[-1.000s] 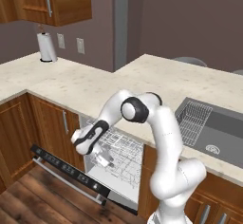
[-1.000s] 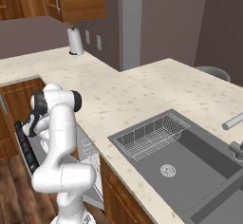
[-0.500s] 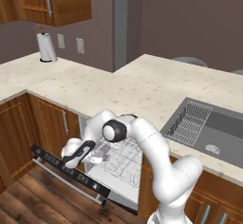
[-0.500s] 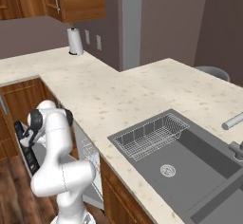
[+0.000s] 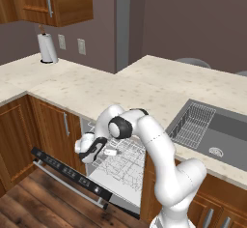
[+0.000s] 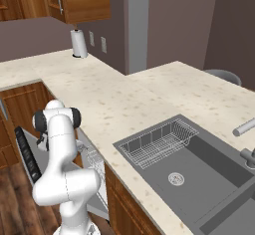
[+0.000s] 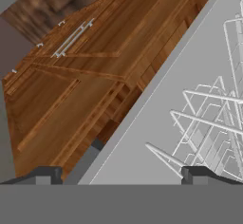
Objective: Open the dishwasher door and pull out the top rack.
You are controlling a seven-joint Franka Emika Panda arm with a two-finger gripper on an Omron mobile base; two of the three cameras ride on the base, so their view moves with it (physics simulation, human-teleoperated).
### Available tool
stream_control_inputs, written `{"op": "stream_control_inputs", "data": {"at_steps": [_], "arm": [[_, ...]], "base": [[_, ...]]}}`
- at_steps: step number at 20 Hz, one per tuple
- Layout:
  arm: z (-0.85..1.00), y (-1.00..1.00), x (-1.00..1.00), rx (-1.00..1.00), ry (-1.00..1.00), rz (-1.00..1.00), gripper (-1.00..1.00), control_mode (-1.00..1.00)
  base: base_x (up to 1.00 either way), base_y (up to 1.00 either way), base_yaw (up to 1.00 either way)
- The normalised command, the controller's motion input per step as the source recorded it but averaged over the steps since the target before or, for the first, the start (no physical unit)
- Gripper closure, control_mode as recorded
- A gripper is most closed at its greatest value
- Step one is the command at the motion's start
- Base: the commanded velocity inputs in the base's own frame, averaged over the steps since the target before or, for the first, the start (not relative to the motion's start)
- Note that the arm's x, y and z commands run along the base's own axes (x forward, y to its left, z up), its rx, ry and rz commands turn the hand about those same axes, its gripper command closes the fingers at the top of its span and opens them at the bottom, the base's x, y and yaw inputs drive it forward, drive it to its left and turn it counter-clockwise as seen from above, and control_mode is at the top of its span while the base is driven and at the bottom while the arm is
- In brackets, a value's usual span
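Observation:
The dishwasher door (image 5: 113, 186) hangs open, tilted about halfway down, with its black control strip (image 5: 65, 170) along the front edge. The dishwasher's grey inner side wall runs diagonally through the hand view. The top rack (image 5: 123, 160), a basket of thin white wires, sits in the dishwasher opening above the door, and its tines (image 7: 209, 123) show at the right of the hand view. My gripper (image 5: 94, 149) hovers low over the door's left side, beside the rack. It (image 7: 122, 175) is open, fingertips wide apart with nothing between them. The open door (image 6: 27, 154) shows left of my arm.
Brown wooden cabinet doors (image 5: 53, 125) with a bar handle (image 7: 73, 38) stand just left of the dishwasher. The counter (image 5: 120, 92) overhangs above. A sink with a grey wire grid (image 5: 193, 123) lies to the right. A paper towel roll (image 5: 47, 48) stands at the back. Wood floor (image 5: 29, 203) lies below.
My arm has dipped down and to the left and come back up and right, bringing the hand back to about where it was, near the front of the rack over the door's left side. The door has stayed open.

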Motion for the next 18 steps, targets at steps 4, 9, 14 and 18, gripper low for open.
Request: {"op": "stream_control_inputs", "data": {"at_steps": [4,9,14,18], "arm": [[-0.49,-0.15,0.16,0.29,-0.07,0.17,-1.00,-1.00],[-0.62,0.00,0.03,0.21,-0.28,0.17,-1.00,-1.00],[-0.07,-0.05,0.36,0.04,-0.38,0.02,-1.00,-1.00],[-0.33,0.00,0.61,0.00,-0.27,0.00,-1.00,-1.00]], "base": [[0.00,0.00,0.00],[0.00,0.00,0.00],[0.00,0.00,0.00],[0.00,0.00,0.00]]}}
